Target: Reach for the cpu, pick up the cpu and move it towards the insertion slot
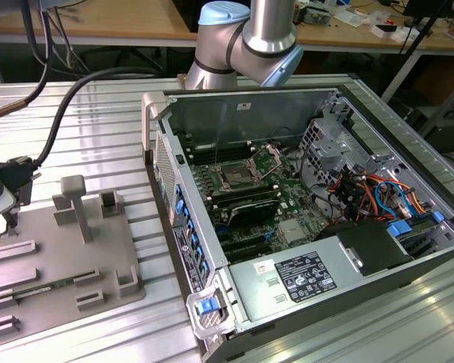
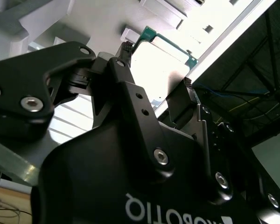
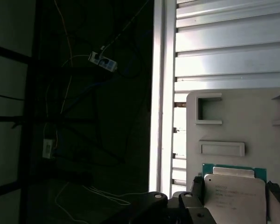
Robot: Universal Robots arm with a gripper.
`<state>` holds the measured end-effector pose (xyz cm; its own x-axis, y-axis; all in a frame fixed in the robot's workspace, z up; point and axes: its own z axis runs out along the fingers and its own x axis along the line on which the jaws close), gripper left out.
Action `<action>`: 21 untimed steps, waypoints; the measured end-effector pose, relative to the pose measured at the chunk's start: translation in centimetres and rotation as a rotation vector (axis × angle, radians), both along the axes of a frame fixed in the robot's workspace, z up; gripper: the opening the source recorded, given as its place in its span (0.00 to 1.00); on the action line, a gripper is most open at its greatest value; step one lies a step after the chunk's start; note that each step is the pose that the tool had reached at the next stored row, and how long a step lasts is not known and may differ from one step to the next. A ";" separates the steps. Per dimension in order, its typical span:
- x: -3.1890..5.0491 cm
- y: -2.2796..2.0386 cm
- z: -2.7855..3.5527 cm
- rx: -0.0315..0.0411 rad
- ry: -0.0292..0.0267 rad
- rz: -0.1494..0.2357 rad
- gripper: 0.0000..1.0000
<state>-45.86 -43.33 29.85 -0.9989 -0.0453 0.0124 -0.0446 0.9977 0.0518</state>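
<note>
The black two-finger gripper (image 2: 155, 70) is closed on the cpu (image 2: 162, 58), a small flat square chip with a silvery metal top and a thin green rim. In both wrist views the chip sits between the two black fingers (image 2: 125, 52), and each finger seems to touch one of two opposite edges. In the first wrist view the cpu (image 3: 234, 186) is over the light grey plastic fixture plate (image 3: 233, 121), which has raised rectangular frames; the chip is lifted well clear of the plate. In the exterior view the same grey plate (image 1: 68, 272) lies on the ribbed aluminium table (image 1: 98, 113), to the exterior view's left of the open grey metal computer case (image 1: 250, 113). The insertion slot (image 1: 234, 178), a square socket with a silver metal frame, a dark centre and thin wire levers, is on the green motherboard (image 1: 287, 204) inside this case, well apart from the plate. The silver and pale blue robot arm (image 1: 250, 38) stands behind the case.
</note>
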 end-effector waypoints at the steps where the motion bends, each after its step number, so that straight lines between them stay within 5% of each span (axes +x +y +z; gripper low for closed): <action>1: 0.00 0.00 0.10 0.0001 -0.0001 0.000 0.55; 21: 0.00 0.00 1.20 0.0002 0.0002 0.000 0.55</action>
